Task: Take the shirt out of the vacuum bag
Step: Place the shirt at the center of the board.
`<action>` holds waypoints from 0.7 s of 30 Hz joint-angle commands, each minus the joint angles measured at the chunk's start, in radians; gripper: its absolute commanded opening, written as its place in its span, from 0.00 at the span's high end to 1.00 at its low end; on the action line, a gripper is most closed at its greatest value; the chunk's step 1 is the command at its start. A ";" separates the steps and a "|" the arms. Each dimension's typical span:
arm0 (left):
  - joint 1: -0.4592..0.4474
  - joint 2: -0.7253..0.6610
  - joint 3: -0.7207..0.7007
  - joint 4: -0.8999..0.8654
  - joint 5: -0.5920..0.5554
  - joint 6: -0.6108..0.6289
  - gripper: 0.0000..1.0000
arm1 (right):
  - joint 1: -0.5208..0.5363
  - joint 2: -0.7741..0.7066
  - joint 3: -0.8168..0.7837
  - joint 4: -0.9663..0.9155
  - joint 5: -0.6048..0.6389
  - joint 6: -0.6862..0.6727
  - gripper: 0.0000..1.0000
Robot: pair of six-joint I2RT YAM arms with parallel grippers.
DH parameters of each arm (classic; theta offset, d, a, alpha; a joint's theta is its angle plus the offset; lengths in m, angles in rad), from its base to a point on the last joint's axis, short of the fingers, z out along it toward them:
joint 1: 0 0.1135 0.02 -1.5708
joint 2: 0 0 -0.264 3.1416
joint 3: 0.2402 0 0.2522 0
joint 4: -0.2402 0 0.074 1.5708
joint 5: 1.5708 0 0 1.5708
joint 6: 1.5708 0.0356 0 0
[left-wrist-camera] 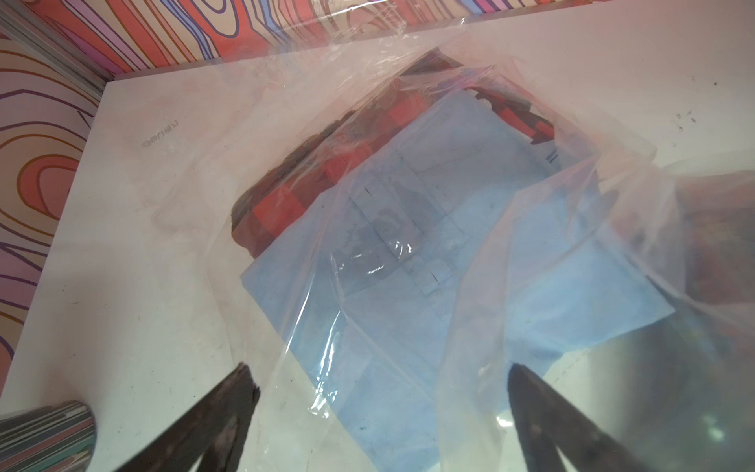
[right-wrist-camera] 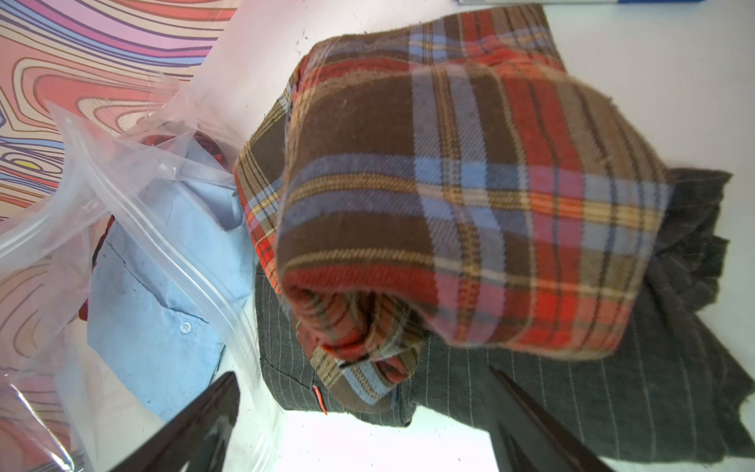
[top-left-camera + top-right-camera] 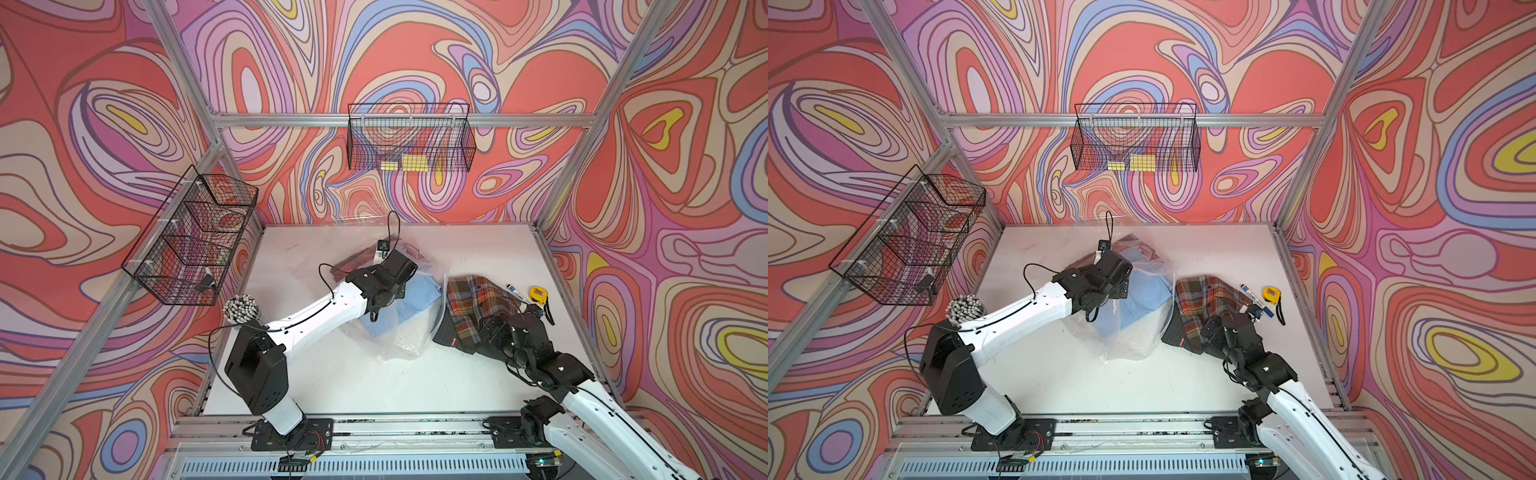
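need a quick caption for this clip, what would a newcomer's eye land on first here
The swirling red, pink and purple walls around the cell hit first. Next comes the folded plaid shirt on the white table near the right arm, lying on a dark pinstriped garment beside the clear vacuum bag. In the bag, at the table's middle, a light blue shirt shows through the plastic.

A: What is sitting inside the vacuum bag (image 3: 1129,345)?
B: A blue shirt (image 3: 1150,297) is lying inside; the plaid shirt (image 3: 1204,295) is resting just beside the bag, possibly touching, on the white table (image 3: 1059,374).
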 commanded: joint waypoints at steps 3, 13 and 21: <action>0.007 -0.051 -0.018 0.007 -0.034 -0.007 0.01 | 0.071 0.074 -0.074 0.113 -0.071 0.104 0.06; 0.007 -0.028 -0.014 -0.002 -0.020 -0.018 0.01 | 0.250 0.245 -0.021 0.200 0.155 0.108 0.11; 0.007 -0.026 -0.023 0.001 -0.024 -0.011 0.01 | 0.248 0.226 -0.005 0.205 0.237 0.083 0.16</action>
